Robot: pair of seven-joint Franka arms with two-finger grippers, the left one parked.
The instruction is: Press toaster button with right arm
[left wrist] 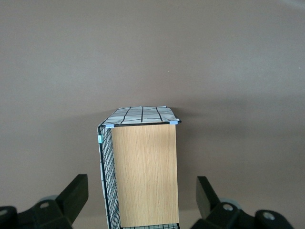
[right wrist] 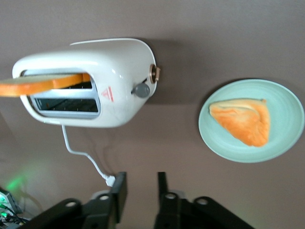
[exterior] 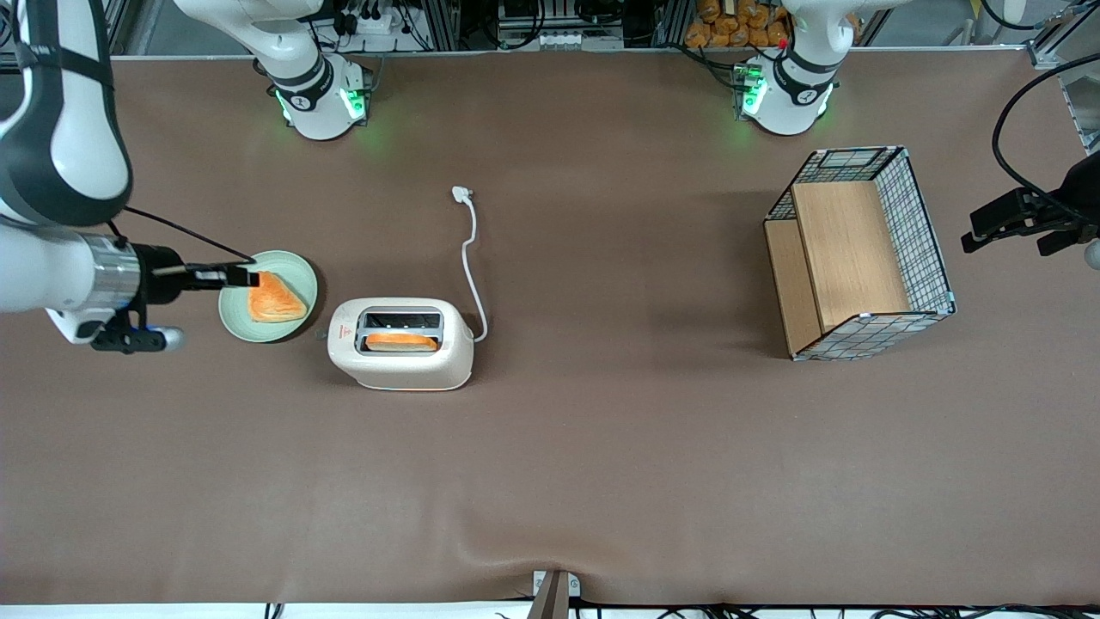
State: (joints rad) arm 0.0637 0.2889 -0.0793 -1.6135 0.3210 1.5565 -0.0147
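Note:
The cream-white toaster (exterior: 400, 344) (right wrist: 119, 71) stands on the brown table with a toast slice (exterior: 400, 341) (right wrist: 43, 85) in the slot nearer the front camera. Its small grey button (right wrist: 141, 90) sticks out of the narrow end by the red mark (right wrist: 107, 93), the end facing the working arm. My right gripper (exterior: 245, 277) (right wrist: 142, 176) hovers above the rim of the green plate (exterior: 232, 322), apart from the toaster. Its fingers are open with nothing between them.
The plate (right wrist: 286, 105) holds a triangular toast piece (exterior: 275, 298) (right wrist: 243, 121). A copper-ringed knob (right wrist: 155, 73) sits beside the button. The white cord (exterior: 468, 258) runs to its plug (exterior: 462, 194). A wire basket with wooden shelves (exterior: 859, 254) (left wrist: 143, 167) stands toward the parked arm's end.

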